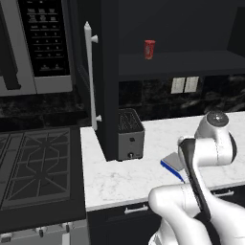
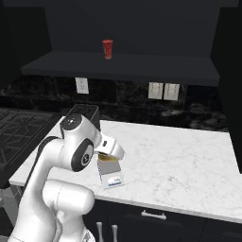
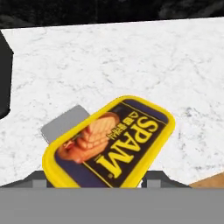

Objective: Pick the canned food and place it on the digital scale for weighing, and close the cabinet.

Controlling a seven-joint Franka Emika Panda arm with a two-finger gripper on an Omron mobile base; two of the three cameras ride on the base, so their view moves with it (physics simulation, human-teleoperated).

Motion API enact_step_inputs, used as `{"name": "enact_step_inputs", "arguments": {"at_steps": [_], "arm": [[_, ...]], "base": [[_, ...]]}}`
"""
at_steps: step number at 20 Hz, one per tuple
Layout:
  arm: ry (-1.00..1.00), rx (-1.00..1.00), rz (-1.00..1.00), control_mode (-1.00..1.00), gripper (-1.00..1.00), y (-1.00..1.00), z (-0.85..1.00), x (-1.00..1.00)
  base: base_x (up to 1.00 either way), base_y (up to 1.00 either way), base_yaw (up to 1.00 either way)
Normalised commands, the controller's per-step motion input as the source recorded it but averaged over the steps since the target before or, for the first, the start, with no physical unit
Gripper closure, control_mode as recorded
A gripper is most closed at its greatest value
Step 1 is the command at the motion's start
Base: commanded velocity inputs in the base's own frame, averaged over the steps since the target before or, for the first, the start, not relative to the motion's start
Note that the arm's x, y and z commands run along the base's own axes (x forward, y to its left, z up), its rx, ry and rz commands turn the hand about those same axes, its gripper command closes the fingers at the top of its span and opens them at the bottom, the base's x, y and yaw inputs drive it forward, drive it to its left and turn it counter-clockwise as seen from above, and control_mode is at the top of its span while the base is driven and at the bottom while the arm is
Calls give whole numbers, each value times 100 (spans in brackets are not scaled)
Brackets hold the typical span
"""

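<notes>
The canned food (image 3: 109,142), a squat yellow can with a dark printed top, sits between my gripper's (image 3: 96,180) fingers, which are shut on it. It hangs just over the digital scale, whose grey plate (image 3: 65,123) peeks out beneath it on the white counter. From the right base, the gripper (image 2: 109,159) points down over the scale (image 2: 110,177), with a sliver of yellow can (image 2: 108,159) under the hand. The left base view has the scale (image 1: 172,162) partly behind my arm. The cabinet's door (image 1: 107,72) stands open, its bar handle (image 1: 89,76) facing left.
A slim red cup (image 1: 150,49) stands on the open cabinet shelf (image 2: 118,66). A dark toaster (image 1: 130,135) sits beside the open door, left of the scale. The microwave (image 1: 45,43) and stove (image 1: 36,167) lie to the left. Bare marble counter (image 2: 179,156) stretches right.
</notes>
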Motion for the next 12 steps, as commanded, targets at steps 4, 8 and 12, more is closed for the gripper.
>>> {"name": "enact_step_inputs", "arguments": {"at_steps": [4, 8, 12], "arm": [[-2, 36, 62, -100, 100, -59, -3, -4], [-26, 41, 56, -100, 100, -40, -15, 4], [-26, 37, 53, -100, 100, 3, -1, 20]], "base": [[0, 0, 0], [0, 0, 0], [0, 0, 0]]}}
